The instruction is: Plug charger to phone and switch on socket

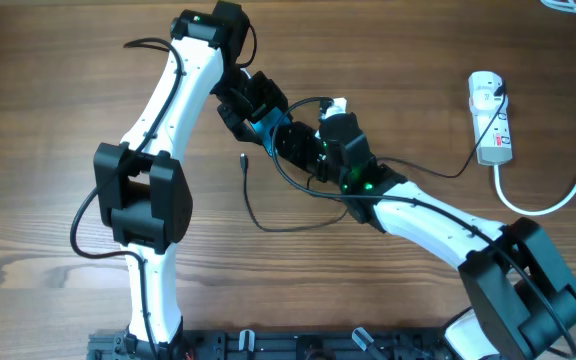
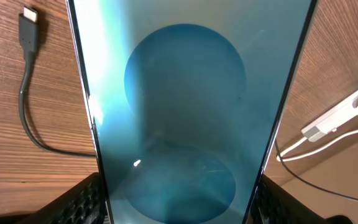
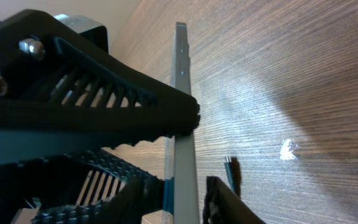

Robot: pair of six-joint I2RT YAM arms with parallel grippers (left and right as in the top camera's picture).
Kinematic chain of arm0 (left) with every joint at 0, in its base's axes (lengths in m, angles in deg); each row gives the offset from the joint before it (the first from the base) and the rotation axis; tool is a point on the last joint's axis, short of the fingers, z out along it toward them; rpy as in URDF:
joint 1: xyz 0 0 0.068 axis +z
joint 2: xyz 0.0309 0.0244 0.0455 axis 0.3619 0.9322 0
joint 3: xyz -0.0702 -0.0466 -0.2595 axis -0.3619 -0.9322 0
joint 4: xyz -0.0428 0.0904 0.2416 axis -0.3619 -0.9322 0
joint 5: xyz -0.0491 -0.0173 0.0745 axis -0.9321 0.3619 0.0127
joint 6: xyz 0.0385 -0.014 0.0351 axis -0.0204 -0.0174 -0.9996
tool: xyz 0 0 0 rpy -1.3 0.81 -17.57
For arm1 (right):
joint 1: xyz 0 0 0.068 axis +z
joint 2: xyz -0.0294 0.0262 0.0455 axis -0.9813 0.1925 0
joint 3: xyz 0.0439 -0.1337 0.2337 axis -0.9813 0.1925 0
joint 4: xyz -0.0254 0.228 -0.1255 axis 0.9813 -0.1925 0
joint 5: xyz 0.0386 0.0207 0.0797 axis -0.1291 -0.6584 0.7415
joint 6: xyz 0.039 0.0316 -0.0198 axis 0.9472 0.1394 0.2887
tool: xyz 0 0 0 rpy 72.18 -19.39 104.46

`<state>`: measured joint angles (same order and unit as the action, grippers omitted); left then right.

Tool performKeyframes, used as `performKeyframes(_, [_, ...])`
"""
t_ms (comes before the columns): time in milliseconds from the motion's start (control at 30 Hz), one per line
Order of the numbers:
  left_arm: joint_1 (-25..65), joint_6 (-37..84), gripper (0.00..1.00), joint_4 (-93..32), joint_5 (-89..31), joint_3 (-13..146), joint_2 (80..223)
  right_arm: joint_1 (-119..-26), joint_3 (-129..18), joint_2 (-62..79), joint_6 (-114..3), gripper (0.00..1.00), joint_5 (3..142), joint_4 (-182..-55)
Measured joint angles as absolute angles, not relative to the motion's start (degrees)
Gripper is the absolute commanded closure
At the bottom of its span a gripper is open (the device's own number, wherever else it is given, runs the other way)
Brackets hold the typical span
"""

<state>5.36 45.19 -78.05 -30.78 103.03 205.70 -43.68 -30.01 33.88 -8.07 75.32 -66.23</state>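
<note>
Left gripper (image 2: 179,202) — closed across the width of the phone (image 2: 185,93), with a pad on each long edge. I hold the phone apparently raised off the table (image 1: 48,120), screen toward the wrist camera, presumably to steady it and keep the port end free.

Right gripper (image 3: 180,202) — fingers straddle the phone's thin edge, and a sliver of gap shows on one side. I cannot tell whether they bear on it. It carries no cable.

Phone: centre of the overhead view, between the two grippers, teal screen lit.

Charger (image 1: 268,215): loose on the wood. Its connector tip (image 2: 28,25) lies at 8 o'clock from the grippers, untouched and apart from the phone. Its plug (image 1: 504,93) appears seated in the socket.

Socket (image 1: 492,118): at 3 o'clock from the grippers, well apart. The switch position is too small to read.

Judgement: plugging has not yet begun. The tip needs picking up first, likely by the left arm, once the right has taken the phone.
</note>
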Motion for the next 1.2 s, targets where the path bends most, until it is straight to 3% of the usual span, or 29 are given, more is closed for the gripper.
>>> performKeyframes(267, [5.4,45.4,0.96,-77.8,-30.3,103.0,205.7,-43.7,-30.0,33.9,-7.6,0.94,74.9,-66.2])
performKeyframes(300, [5.4,45.4,0.82,-77.8,-30.3,103.0,205.7,-43.7,-30.0,33.9,-7.6,0.95,74.9,-66.2])
performKeyframes(367, [5.4,45.4,0.01,-77.5,-30.5,103.0,205.7,-43.7,-30.0,33.9,-6.2,0.95,74.8,-66.0])
performKeyframes(733, [6.0,42.8,0.0,-78.5,-30.1,102.9,203.4,-43.7,-30.1,34.3,-5.7,0.95,73.2,-66.3])
performKeyframes(967, [9.0,37.7,0.0,-77.8,-24.1,102.6,190.3,-46.5,-30.1,34.3,-5.7,0.95,76.0,-66.3])
performKeyframes(1200, [8.8,36.7,0.0,-58.8,-20.2,79.7,171.6,-50.6,-30.1,34.1,-5.7,0.96,81.8,-66.3])
